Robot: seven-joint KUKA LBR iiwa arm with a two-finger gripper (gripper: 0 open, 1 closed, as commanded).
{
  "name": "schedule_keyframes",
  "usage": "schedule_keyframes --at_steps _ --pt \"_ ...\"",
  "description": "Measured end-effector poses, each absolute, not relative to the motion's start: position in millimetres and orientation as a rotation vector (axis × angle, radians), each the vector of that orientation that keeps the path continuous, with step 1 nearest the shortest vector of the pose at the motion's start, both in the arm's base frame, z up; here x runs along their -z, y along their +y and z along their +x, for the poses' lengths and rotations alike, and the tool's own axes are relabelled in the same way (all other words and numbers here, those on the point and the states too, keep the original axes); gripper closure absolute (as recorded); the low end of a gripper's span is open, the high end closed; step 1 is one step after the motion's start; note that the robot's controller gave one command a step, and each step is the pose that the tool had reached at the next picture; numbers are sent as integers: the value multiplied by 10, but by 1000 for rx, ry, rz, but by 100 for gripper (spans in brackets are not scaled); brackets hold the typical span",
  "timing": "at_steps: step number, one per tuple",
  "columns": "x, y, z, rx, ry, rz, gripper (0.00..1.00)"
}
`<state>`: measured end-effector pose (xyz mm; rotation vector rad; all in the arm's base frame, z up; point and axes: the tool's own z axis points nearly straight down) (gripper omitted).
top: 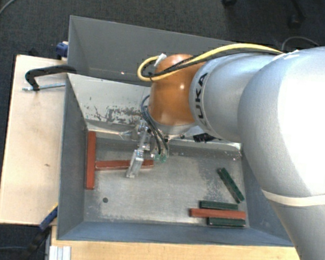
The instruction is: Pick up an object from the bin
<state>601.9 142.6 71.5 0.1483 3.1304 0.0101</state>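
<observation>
So the big silver arm is reaching into the grey metal bin (71, 163) from the right, with its orange wrist cover (168, 98) hanging over the back half. The gripper (134, 167) is sitting low in the left part of the bin, right on the end of a flat reddish-brown bar (110, 165) that's lying crosswise on the floor. Honestly can't tell whether the gripper is open or closed from where I'm standing. The bar's other end is butting up against a second reddish-brown bar (91, 162), which is lying along the left wall.

Well apart, over at the right side, a dark green strip (230, 185) is lying tilted. Just in front of it, three strips are lying side by side: green (219, 206), reddish-brown (214, 214) and dark green (226, 222).
</observation>
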Motion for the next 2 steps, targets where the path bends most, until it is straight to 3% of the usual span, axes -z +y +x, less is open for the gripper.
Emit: schedule_keyframes --at_steps 1,2 --pt "-711 1382 6013 -3 3133 155 100" --pt "-2346 1200 5705 -5 3128 41 100"
